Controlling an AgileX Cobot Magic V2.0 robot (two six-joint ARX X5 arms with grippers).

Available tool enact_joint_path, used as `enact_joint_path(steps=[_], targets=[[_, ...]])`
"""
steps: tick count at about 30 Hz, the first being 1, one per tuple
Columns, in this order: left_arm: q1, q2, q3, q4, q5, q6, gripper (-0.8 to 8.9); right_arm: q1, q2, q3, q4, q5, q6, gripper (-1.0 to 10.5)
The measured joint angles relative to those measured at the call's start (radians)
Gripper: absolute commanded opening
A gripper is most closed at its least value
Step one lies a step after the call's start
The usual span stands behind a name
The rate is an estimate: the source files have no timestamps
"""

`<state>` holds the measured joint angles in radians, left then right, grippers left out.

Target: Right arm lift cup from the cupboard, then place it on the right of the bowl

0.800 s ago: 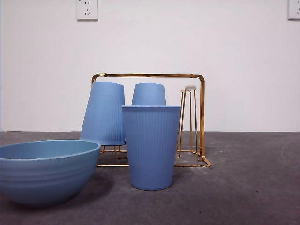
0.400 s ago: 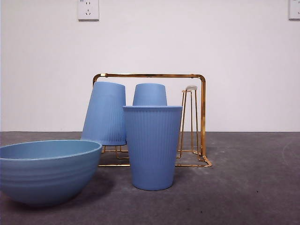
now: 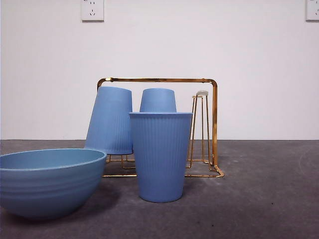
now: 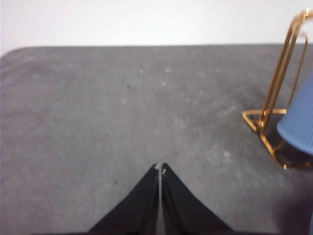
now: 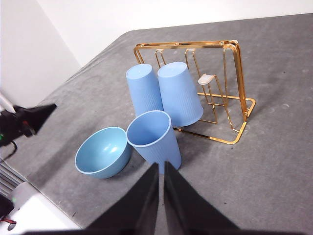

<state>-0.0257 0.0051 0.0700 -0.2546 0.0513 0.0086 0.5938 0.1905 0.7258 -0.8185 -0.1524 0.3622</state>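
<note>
At the centre of the front frame we see the cup point(image 3: 161, 156) standing upright on the table point(image 3: 259, 199), just right of the bowl point(image 3: 50, 181) at lower left, in front of the rack point(image 3: 214, 124) (two more cups hang there upside down). The right gripper point(image 5: 160, 166) and left gripper point(image 4: 160, 168) both hover with jaws together.

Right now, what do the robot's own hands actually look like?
Each is a pair of long black wedges that taper to a point. The left gripper has plain matte black fingers with a few pale scuffs at the tips. The right gripper looks the same: smooth, black, pointed. In the right wrist view the left one also shows from the side, dark, with a small green light and a thin cable.
</note>
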Motion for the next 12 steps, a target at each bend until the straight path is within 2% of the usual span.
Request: enact_joint_path(steps=[5,12], targets=[[0.002,-0.001,-0.037,0.074,0.0,0.003,0.05,0.0,0.0,0.0,0.001,0.0,0.0,0.2],[0.002,-0.001,-0.038,0.076,0.0,0.004,0.06,0.0,0.001,0.0,0.008,0.0,0.0,0.2]])
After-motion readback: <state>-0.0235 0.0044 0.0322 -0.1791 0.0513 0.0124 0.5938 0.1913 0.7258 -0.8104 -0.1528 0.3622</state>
